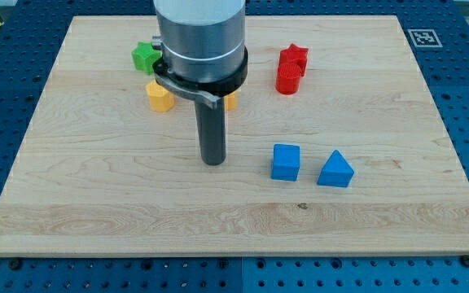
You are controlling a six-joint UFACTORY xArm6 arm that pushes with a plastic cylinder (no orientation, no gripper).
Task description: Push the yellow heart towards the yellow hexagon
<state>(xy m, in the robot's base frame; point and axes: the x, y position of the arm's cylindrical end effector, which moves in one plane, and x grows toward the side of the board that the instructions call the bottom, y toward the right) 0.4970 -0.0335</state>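
A yellow block [159, 96], whose shape I cannot make out, lies at the view's upper left of the board. A second yellow block [231, 101] peeks out to the right of the arm and is mostly hidden by it; its shape cannot be told either. My tip [213, 161] rests on the board near the middle, below and between the two yellow blocks, touching neither.
A green star-like block [144, 56] sits above the left yellow block. Two red blocks [294, 57] [288, 78] stand touching at the upper right. A blue cube [286, 161] and a blue triangular block [335, 169] lie right of my tip. The wooden board [381, 228] ends in blue pegboard.
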